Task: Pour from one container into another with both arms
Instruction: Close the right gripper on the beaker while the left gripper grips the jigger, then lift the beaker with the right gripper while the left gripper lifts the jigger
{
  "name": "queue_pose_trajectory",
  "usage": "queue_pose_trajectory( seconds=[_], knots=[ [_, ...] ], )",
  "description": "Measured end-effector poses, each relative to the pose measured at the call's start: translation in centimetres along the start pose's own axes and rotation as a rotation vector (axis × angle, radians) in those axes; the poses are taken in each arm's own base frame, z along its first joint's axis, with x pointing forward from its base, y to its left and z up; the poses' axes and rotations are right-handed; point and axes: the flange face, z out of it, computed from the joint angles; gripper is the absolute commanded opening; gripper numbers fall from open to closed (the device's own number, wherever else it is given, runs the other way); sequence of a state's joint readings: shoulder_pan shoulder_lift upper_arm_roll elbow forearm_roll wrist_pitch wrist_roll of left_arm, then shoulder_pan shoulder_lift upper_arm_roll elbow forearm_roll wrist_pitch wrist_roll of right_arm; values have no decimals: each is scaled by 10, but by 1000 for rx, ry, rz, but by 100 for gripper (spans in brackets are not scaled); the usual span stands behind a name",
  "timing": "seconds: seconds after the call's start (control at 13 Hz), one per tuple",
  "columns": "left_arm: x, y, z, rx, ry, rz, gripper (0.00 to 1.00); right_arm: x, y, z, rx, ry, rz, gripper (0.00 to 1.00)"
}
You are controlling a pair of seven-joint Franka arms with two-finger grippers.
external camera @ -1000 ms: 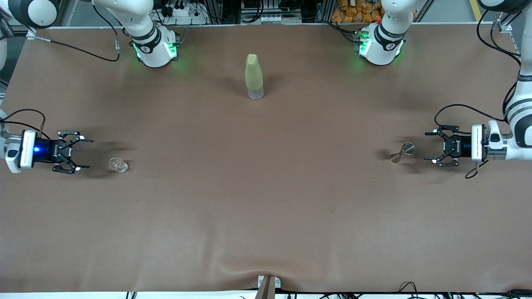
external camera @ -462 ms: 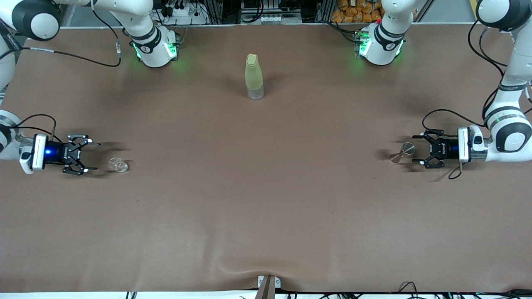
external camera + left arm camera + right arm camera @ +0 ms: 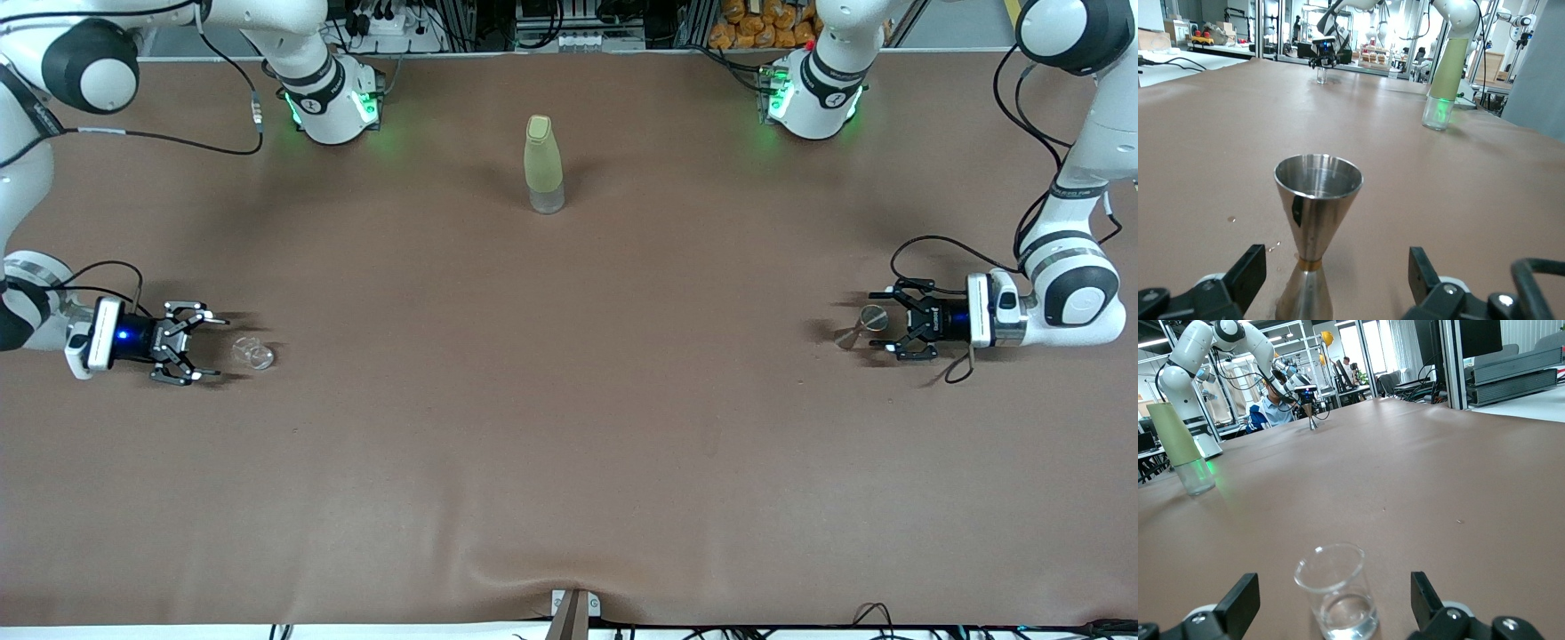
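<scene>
Glass cup (image 3: 252,354): tiny, clear, upright on the table (image 3: 569,444) at the right arm's end, a little liquid pooled at the bottom. Open top, slightly flared rim.

Jigger (image 3: 864,325): silvery metal with a bronze band at the waist, hourglass shape, upright at the left arm's end, round rim up. Bowl interior looks dry.

Both well apart, at about the same depth from the front camera.

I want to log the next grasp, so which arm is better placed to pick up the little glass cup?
Right. The right gripper is open, low beside the glass cup; the left gripper is open at the jigger.
</scene>
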State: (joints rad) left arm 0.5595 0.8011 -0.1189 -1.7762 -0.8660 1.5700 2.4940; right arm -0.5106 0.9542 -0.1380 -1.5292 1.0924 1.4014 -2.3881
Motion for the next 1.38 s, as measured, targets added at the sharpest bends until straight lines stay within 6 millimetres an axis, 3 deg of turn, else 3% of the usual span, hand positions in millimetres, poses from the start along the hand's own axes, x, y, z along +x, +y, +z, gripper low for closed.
queue_pose_trajectory(
  seconds=[0.23, 0.38, 0.77, 1.15, 1.38],
  knots=[
    [-3, 0, 6, 11, 20, -2, 84, -8, 7, 10, 11, 8, -4, 100],
    [-7, 0, 9, 14, 24, 4, 76, -16, 6, 15, 19, 13, 6, 100],
    [-10, -2, 14, 24, 28, 15, 71, -29, 4, 21, 25, 21, -11, 100],
    [-12, -4, 16, 40, 35, 18, 64, -26, 9, 35, 47, 25, -104, 97],
    [-12, -4, 16, 46, 40, 18, 50, -23, 11, 43, 58, 28, -140, 86]
  ],
)
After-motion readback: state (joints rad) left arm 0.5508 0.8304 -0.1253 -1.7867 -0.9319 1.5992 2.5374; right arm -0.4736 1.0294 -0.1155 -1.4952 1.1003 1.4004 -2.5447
